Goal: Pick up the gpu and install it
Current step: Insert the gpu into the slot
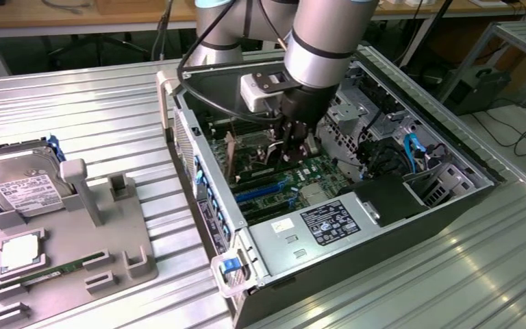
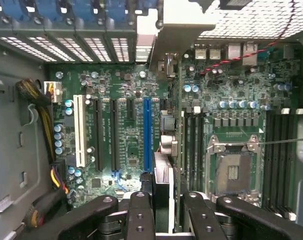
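The gpu (image 2: 164, 172) is a thin dark card seen edge-on between my fingers (image 2: 140, 212). Its pale metal bracket (image 2: 159, 42) reaches the rear slot openings of the case. My gripper (image 2: 164, 200) is shut on the card and holds it upright over the motherboard (image 2: 126, 145), just beside the blue expansion slot (image 2: 147, 130). Whether the card's edge sits in a slot is hidden. In the exterior view my gripper (image 1: 292, 140) is down inside the open computer case (image 1: 355, 226), with the card below it close to the motherboard (image 1: 314, 171).
A grey fixture tray (image 1: 107, 240) on the exterior view's left holds a silver hard drive (image 1: 16, 181), a processor chip (image 1: 21, 250) and a green memory stick (image 1: 53, 271). Inside the case are a bare processor socket (image 2: 235, 170), memory slots (image 2: 279, 150) and cable bundles (image 2: 41, 115).
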You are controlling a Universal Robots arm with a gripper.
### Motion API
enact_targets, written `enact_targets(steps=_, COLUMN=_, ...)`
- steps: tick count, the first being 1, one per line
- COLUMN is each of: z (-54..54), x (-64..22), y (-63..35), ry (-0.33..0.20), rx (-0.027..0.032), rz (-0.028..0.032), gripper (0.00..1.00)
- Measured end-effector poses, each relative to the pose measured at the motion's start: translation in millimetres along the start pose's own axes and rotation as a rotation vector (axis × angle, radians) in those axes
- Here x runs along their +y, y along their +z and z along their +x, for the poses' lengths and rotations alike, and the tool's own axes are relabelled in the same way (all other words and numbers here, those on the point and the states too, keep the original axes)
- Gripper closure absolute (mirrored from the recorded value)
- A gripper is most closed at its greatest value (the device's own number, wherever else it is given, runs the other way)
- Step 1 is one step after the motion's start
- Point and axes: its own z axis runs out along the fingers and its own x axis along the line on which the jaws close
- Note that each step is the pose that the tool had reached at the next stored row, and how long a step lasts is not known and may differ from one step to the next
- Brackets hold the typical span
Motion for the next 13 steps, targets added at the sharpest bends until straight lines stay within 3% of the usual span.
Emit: enact_targets(steps=13, z=2.5, x=3.0, y=15.0, ry=0.0, rx=-0.0004, rz=-0.0001, gripper=0.72)
